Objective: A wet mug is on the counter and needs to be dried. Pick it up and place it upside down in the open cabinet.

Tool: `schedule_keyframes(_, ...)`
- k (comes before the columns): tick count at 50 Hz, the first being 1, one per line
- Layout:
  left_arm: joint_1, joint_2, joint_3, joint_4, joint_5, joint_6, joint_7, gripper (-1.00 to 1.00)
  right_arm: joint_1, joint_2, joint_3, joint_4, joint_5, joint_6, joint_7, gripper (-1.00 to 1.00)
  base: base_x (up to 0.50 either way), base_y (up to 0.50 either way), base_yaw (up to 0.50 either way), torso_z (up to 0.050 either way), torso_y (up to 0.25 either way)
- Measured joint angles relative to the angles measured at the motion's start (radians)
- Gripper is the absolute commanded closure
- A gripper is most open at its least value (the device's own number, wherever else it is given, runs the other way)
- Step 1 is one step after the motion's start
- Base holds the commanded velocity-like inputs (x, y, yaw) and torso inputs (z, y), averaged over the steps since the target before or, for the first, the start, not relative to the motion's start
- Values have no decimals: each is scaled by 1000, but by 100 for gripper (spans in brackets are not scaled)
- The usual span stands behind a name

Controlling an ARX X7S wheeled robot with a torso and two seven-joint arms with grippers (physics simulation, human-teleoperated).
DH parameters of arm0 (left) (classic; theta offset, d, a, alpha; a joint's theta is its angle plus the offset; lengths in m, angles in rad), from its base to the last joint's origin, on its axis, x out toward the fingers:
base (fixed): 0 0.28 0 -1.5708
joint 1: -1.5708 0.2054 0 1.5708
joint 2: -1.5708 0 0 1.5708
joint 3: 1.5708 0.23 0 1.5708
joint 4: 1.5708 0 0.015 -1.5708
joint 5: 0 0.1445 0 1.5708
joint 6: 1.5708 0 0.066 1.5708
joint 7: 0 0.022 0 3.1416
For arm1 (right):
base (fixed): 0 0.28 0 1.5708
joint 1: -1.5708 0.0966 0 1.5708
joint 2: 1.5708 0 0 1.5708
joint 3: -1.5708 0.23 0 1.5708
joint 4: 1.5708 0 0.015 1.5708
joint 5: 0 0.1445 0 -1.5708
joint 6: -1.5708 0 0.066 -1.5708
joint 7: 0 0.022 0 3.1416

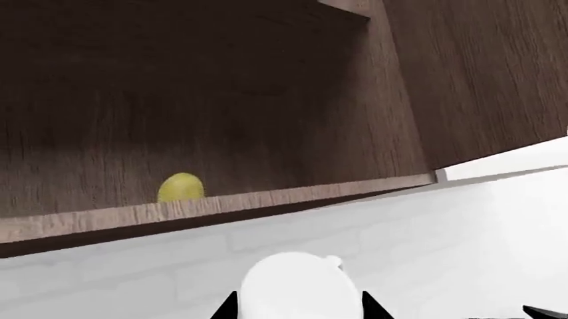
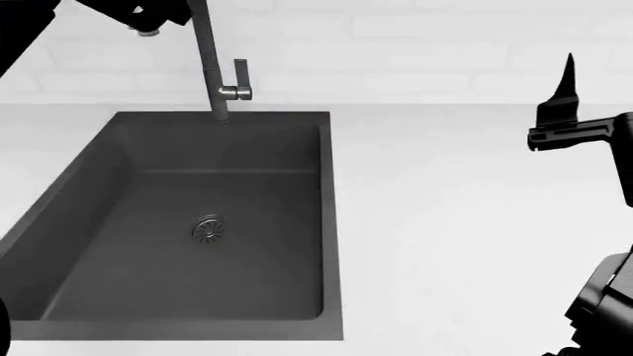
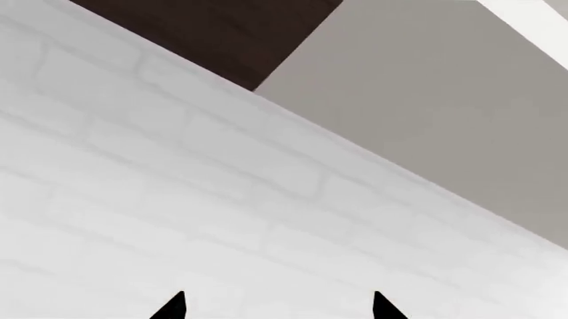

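In the left wrist view the mug (image 1: 297, 282) shows as a plain white rounded shape, its blue band hidden. My left gripper (image 1: 299, 307) is shut on the mug, one black fingertip on each side. It hangs just below and in front of the open cabinet (image 1: 266, 100), a brown wooden box with a shelf lip (image 1: 222, 203). I cannot tell which way up the mug is. In the head view the left arm (image 2: 30, 22) rises out of the top left corner. My right gripper (image 3: 277, 300) is open and empty, held up at the right over the counter (image 2: 445, 222).
A yellow-green round fruit (image 1: 180, 187) lies on the cabinet floor behind the lip. A dark grey sink (image 2: 99, 185) with a grey faucet (image 2: 210, 67) is set in the counter. A white brick wall (image 3: 177, 199) runs behind it.
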Motion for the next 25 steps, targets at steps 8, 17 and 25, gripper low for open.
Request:
schedule_keyframes(8,-117,17,35,-61,102,11,8,100,-4,0,-6,12,12,-10,15,-100,0,0,0,0,1)
schedule_keyframes(17,-274,48,107,-214,270,56,59,100,-6,2,-12,25,23,-20,31,-100,0,0,0,0,0)
schedule_keyframes(25,-430,107,230,-540,531,205,164,100,-11,5,-18,34,34,-30,43,-100,0,0,0,0,0)
